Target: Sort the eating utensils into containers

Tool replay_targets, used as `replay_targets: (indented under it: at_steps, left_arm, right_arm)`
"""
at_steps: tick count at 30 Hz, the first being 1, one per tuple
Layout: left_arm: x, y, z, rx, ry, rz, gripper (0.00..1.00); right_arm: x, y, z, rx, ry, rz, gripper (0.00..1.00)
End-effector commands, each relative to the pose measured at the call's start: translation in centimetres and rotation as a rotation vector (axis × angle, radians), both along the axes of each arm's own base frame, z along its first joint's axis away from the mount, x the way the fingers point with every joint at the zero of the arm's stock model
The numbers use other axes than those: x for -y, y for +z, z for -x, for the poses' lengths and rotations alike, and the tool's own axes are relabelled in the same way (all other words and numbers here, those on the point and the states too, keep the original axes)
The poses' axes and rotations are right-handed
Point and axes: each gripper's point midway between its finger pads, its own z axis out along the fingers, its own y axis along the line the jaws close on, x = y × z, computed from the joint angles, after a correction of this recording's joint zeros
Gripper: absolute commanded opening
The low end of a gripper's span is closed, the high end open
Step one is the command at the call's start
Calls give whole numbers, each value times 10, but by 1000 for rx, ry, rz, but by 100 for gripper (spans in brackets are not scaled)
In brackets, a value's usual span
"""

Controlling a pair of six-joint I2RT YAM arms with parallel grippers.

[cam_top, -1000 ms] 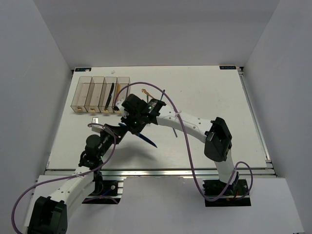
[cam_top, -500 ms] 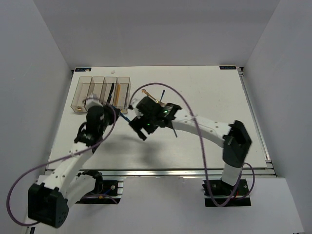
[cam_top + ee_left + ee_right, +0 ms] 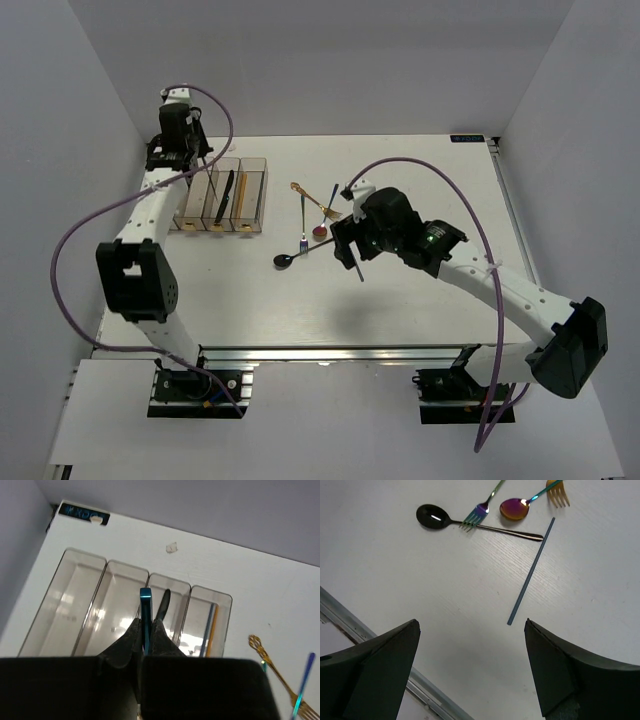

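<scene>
My left gripper (image 3: 145, 622) is shut on a blue knife (image 3: 145, 602), whose tip points out over the containers (image 3: 80, 562), a row of clear brownish bins. It hangs about over the wall between the second and third bins. A black knife (image 3: 163, 601) lies in the third bin, and orange and grey chopsticks (image 3: 212, 622) in the fourth. My right gripper (image 3: 471, 622) hovers open over the table with nothing in it. Just past its fingers lies a grey chopstick (image 3: 532, 572). Beyond that are a black spoon (image 3: 432, 517), a green fork (image 3: 477, 512), a purple-gold spoon (image 3: 515, 507) and a gold fork (image 3: 557, 492).
In the top view the left arm (image 3: 150, 215) stretches along the table's left side to the bins (image 3: 255, 200) at the back left. The loose utensils (image 3: 305, 225) lie near the table's centre, left of the right gripper (image 3: 350, 240). Walls enclose the table on three sides.
The grippers were together at the blue knife. The left arm has carried it from the table's middle to the back left, over the bins. The right gripper has opened and moved right.
</scene>
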Motion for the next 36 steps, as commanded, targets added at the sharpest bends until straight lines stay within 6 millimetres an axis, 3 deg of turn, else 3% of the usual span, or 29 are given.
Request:
replay_targets:
  at_steps: [1,2,3,5,6,7,12,18,25,29,31,33,34,36]
  left_arm:
    - [19,27,-38,64,-198,-166,0]
    - [22,26,-47,82,-220,-174,0]
    - [25,9,-57,61,-238,-169,0]
    - [32,-4,-71,71,-261,-140,0]
    - [32,-2,-72,81,-260,-137,0]
    - [32,-16,-77,60,-262,-136,0]
    - [38,-59,-76,-22,-316,-139,7]
    - [33,-79,-70,-78,-313,-169,23]
    - [26,-78,-67,-104,-270,-172,45]
    - [20,-79,-60,-115,-235,-178,46]
    - [15,-60,-56,-75,-191,-173,47]
    - [2,-44,-50,-43,-81,-149,57]
    - [-3,-23,-43,-15,-37,-137,62]
    - [-14,4,-33,29,77,-78,98]
  right_arm:
    - [5,-5,2,8,15,-7,89]
    - [8,-12,4,0,16,1,89]
    - [9,-14,4,1,19,1,89]
    - [9,-18,3,-3,26,3,89]
    - [10,-18,2,0,24,2,89]
    - [11,-21,1,-4,22,11,89]
    - [11,-24,-2,-11,22,17,89]
    - [7,-30,-9,-28,19,30,89]
    - [3,-43,-16,-55,11,48,89]
    - [2,-43,-19,-54,6,48,89]
    - [4,-42,-23,-45,-10,55,89]
    - [8,-44,-28,-33,-45,59,89]
    - [13,-45,-34,-25,-89,55,89]
    - [16,-50,-45,-28,-144,42,89]
